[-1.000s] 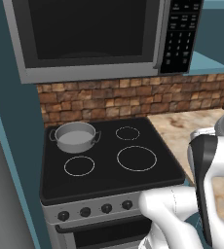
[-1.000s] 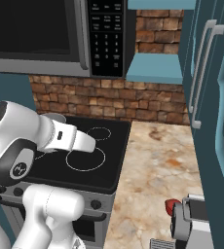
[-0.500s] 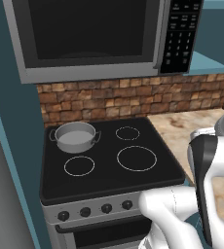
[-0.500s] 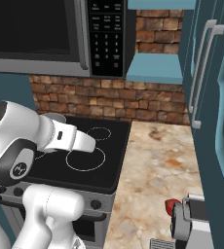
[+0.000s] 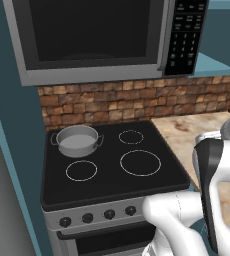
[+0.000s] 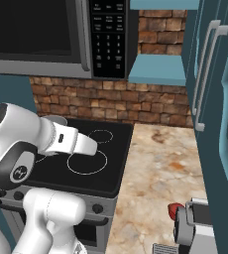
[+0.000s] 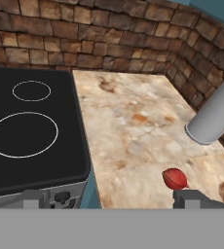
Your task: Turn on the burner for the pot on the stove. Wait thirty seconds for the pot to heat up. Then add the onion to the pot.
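Holding exactly as a second ago: no shift of arm, base or cookware, so no step of the task advanced. Hovering well above and back from the beige marbled stone counter (image 7: 133,121), right of the black glass-topped, steel-fronted stove (image 5: 112,185), with the white arm's two-finger gripper (image 7: 116,199) spread wide and pinching nothing. Lying on that counter, well beyond the dark fingertips (image 7: 196,198): the small round red onion (image 7: 175,178), not gripped. Standing at the cooktop's rear left: the shallow grey metal pot (image 5: 77,141), well apart from the onion. Probably calling first for the row of black knobs (image 5: 97,216). Showing white marks on the dark microwave keypad (image 5: 184,37), too small to read; no brand visible.
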You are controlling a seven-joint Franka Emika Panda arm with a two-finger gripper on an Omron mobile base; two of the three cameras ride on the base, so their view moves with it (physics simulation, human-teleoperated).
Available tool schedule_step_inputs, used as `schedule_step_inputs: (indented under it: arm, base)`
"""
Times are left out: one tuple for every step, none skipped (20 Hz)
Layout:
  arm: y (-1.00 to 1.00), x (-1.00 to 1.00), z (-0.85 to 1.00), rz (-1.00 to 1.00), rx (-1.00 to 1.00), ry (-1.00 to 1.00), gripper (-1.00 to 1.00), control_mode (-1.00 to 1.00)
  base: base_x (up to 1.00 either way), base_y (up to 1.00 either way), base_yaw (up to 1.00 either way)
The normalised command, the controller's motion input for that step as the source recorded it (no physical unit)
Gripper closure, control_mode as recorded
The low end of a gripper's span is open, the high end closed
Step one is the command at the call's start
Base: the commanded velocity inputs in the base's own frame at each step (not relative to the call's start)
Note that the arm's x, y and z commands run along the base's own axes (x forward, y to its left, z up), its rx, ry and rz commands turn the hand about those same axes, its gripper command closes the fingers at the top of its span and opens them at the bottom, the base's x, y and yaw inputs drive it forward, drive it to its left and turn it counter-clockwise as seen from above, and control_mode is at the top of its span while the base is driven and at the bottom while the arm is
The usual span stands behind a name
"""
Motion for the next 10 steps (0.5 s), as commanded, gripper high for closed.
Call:
schedule_step_inputs:
  arm:
    - [0.00, 0.00, 0.00, 0.00, 0.00, 0.00, -1.00, -1.00]
    - [0.00, 0.00, 0.00, 0.00, 0.00, 0.00, -1.00, -1.00]
    - [0.00, 0.00, 0.00, 0.00, 0.00, 0.00, -1.00, -1.00]
    - [0.00, 0.00, 0.00, 0.00, 0.00, 0.00, -1.00, -1.00]
    - [0.00, 0.00, 0.00, 0.00, 0.00, 0.00, -1.00, -1.00]
    - [0.00, 0.00, 0.00, 0.00, 0.00, 0.00, -1.00, -1.00]
    - [0.00, 0.00, 0.00, 0.00, 0.00, 0.00, -1.00, -1.00]
    - [0.00, 0.00, 0.00, 0.00, 0.00, 0.00, -1.00, -1.00]
    - [0.00, 0.00, 0.00, 0.00, 0.00, 0.00, -1.00, -1.00]
    - [0.00, 0.00, 0.00, 0.00, 0.00, 0.00, -1.00, -1.00]
  base:
    - [0.00, 0.00, 0.00]
    - [0.00, 0.00, 0.00]
    - [0.00, 0.00, 0.00]
    - [0.00, 0.00, 0.00]
    - [0.00, 0.00, 0.00]
    - [0.00, 0.00, 0.00]
    - [0.00, 0.00, 0.00]
    - [0.00, 0.00, 0.00]
    - [0.00, 0.00, 0.00]
    - [0.00, 0.00, 0.00]
